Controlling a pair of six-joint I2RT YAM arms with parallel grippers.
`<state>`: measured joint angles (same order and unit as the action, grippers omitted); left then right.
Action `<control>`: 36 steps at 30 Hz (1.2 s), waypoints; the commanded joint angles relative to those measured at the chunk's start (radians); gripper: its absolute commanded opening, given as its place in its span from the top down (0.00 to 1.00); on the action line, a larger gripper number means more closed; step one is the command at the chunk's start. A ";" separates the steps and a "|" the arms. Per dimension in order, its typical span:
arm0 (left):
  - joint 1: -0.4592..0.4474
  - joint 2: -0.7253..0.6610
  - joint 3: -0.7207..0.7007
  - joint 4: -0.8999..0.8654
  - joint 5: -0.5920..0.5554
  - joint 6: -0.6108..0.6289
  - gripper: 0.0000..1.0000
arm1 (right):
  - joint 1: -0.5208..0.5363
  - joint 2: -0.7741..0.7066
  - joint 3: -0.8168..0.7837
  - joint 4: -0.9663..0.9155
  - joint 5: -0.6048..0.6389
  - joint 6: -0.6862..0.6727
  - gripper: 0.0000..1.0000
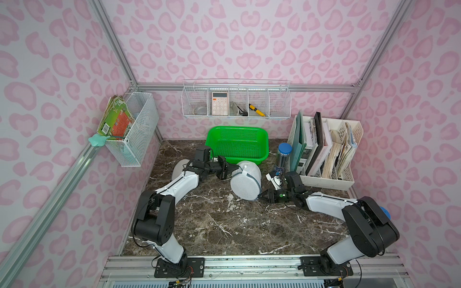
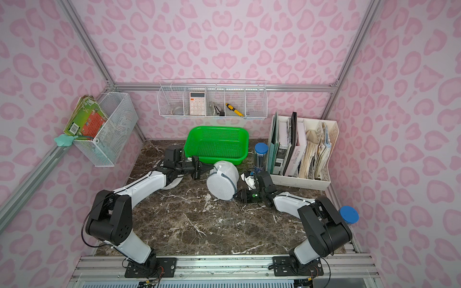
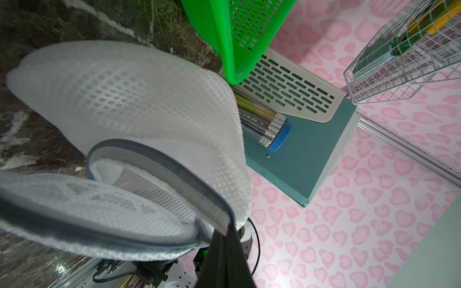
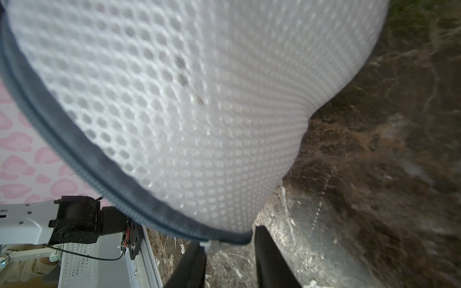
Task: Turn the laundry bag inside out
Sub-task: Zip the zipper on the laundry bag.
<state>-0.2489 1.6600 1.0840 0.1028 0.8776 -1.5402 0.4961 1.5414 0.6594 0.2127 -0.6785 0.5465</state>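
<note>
The laundry bag [image 1: 245,183] [image 2: 223,180] is a white mesh drum with grey zipper trim, lying on its side at the middle of the marble table. My left gripper [image 1: 235,169] [image 2: 212,168] reaches it from the left and is shut on the grey zipper band at its far rim [image 3: 225,237]. The bag's mouth gapes in the left wrist view [image 3: 149,104]. My right gripper [image 1: 260,195] [image 2: 235,195] sits low at the bag's near right rim. Its fingers stand apart [image 4: 230,246], with the zipper edge and the white pull [image 4: 210,243] between them, below the mesh [image 4: 187,99].
A green basket [image 1: 237,144] stands just behind the bag. A blue-capped pencil tube [image 1: 284,154] and a file organizer [image 1: 326,154] are at the back right. A wire shelf [image 1: 235,101] and a wire basket [image 1: 134,127] hang on the walls. A white disc [image 1: 178,168] lies under my left arm.
</note>
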 commanded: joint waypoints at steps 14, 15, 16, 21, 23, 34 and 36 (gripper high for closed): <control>0.000 0.012 0.011 -0.002 0.008 0.008 1.00 | 0.001 -0.069 -0.033 0.003 -0.009 0.014 0.85; 0.000 0.013 0.011 -0.002 0.008 0.008 1.00 | 0.001 -0.072 -0.035 -0.003 -0.007 0.013 0.85; 0.000 0.013 0.011 -0.003 0.009 0.008 1.00 | 0.001 -0.075 -0.037 -0.005 -0.006 0.013 0.89; 0.000 0.013 0.012 -0.003 0.008 0.009 1.00 | 0.001 -0.092 -0.043 -0.023 0.006 0.012 0.91; 0.003 0.012 0.011 -0.004 0.011 0.012 1.00 | 0.000 -0.100 -0.047 -0.031 0.010 0.010 0.93; 0.022 0.017 0.023 -0.059 0.014 0.067 0.95 | 0.008 -0.138 -0.051 -0.104 0.045 -0.023 1.00; 0.021 0.015 0.055 -0.169 0.008 0.139 0.71 | 0.025 -0.139 -0.032 -0.130 0.073 -0.039 1.00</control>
<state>-0.2314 1.6752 1.1065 0.0399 0.8864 -1.4960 0.5068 1.4059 0.6083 0.1406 -0.6472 0.5388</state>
